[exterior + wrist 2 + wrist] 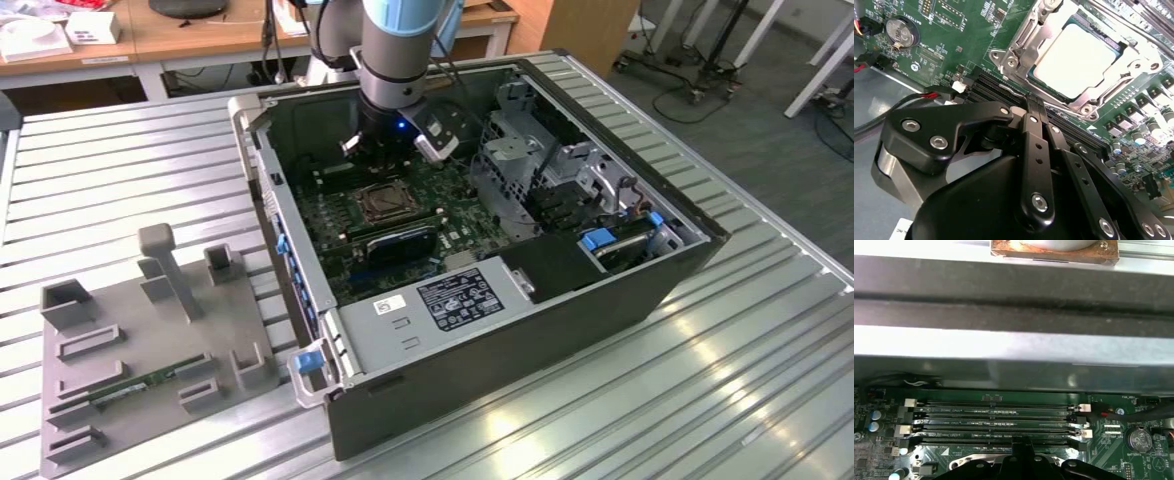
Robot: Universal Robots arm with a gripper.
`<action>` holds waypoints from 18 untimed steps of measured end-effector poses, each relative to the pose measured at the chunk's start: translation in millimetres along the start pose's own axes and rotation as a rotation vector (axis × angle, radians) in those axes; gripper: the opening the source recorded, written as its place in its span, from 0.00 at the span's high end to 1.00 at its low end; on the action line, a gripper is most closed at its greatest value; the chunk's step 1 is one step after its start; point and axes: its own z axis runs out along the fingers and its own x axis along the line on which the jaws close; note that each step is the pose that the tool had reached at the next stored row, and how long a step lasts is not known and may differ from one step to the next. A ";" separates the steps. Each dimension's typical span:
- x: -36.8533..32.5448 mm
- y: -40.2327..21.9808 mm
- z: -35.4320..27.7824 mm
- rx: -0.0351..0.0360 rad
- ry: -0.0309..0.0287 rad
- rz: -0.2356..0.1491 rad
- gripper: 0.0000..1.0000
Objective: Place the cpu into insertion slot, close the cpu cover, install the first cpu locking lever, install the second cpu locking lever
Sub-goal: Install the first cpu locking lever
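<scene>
My tool point(1033, 102) is clenched empty beside the cpu point(1076, 55) seated under the cpu cover point(1021, 37), and I fear clipping the memory slots point(994, 412).

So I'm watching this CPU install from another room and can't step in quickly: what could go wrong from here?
The gripper sits just off the memory slots, so a low sweep could scrape them. The cpu lies in the insertion slot; if it sits slightly crooked, clamping could harm it. A red-and-black cable beside the arm could snag.
</scene>
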 end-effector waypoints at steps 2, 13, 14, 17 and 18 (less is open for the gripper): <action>-2.2 -0.1 0.3 -0.0001 0.0000 0.000 0.89; -3.7 3.5 1.4 0.0000 0.0000 0.000 0.89; -3.9 3.9 1.5 0.0000 0.0001 0.000 0.89; -4.6 4.5 1.7 0.0000 0.0001 0.000 0.89; -4.7 4.5 1.7 -0.0001 0.0000 0.000 0.89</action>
